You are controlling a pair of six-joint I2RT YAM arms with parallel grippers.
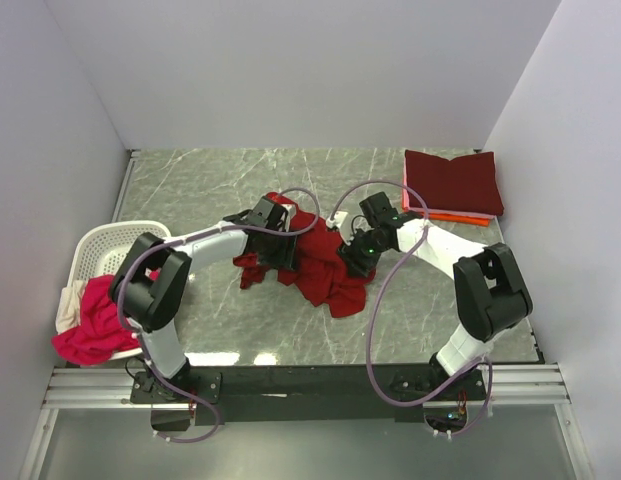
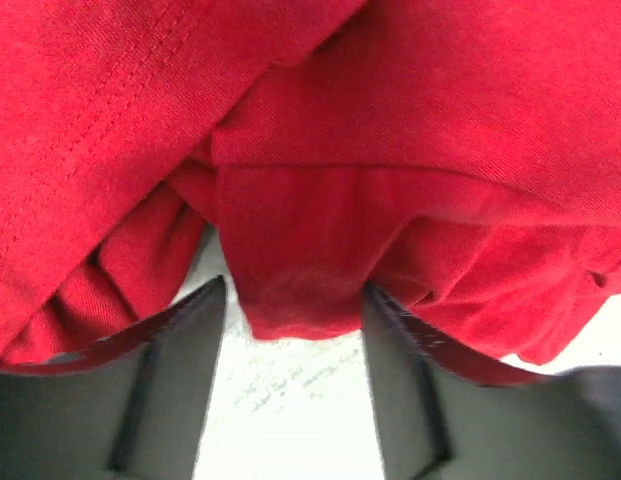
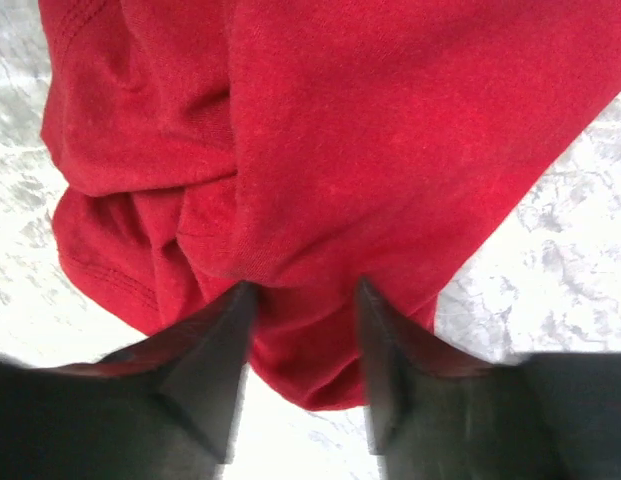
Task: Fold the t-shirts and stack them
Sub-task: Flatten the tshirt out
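Observation:
A large dark red t-shirt (image 1: 315, 268) lies crumpled in the middle of the table. My left gripper (image 1: 272, 232) is down on its left side and my right gripper (image 1: 356, 254) on its right side. In the left wrist view, the left gripper (image 2: 295, 290) is open, its fingers either side of a hanging fold of the red shirt (image 2: 290, 270). In the right wrist view, the right gripper (image 3: 305, 290) is open too, straddling a bunched fold (image 3: 300, 330). A folded maroon t-shirt (image 1: 453, 180) lies on a folded orange one (image 1: 460, 216) at the back right.
A white lattice basket (image 1: 102, 245) stands at the left edge, with a magenta-pink shirt (image 1: 90, 332) and a cream one (image 1: 66, 308) spilling over its near rim. Grey marble table (image 1: 210, 190) shows around the red shirt; white walls close in on three sides.

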